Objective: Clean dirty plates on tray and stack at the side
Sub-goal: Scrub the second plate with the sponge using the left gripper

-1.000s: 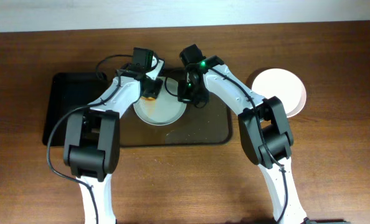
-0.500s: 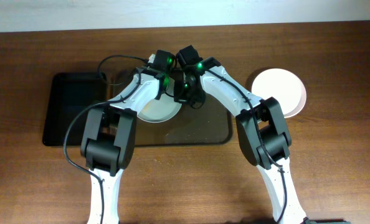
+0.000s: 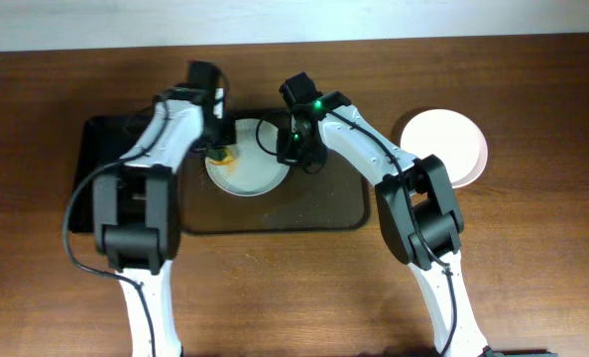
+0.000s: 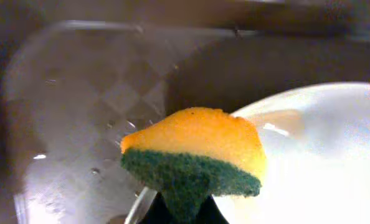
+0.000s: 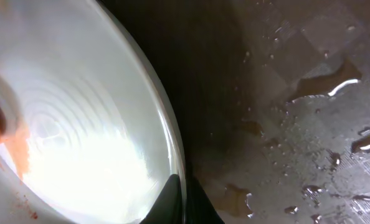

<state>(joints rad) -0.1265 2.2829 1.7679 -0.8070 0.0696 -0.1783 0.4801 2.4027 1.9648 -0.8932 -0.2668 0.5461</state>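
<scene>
A white dirty plate (image 3: pixel 247 171) with orange smears lies on the dark brown tray (image 3: pixel 314 203). My right gripper (image 3: pixel 293 151) is shut on the plate's right rim (image 5: pixel 172 149); the smears show at the plate's left in the right wrist view (image 5: pixel 20 155). My left gripper (image 3: pixel 218 149) is shut on a yellow and green sponge (image 4: pixel 194 152) at the plate's upper left edge (image 4: pixel 334 155). A clean white plate (image 3: pixel 443 144) sits on the table to the right of the tray.
A black rectangular bin (image 3: pixel 111 174) lies at the tray's left end. The tray floor is wet, with water drops (image 5: pixel 334 81). The wooden table (image 3: pixel 532 258) surrounds the tray.
My left gripper with the sponge swung right across the plate, then back left to the plate's upper left edge. The right gripper kept its hold on the rim.
</scene>
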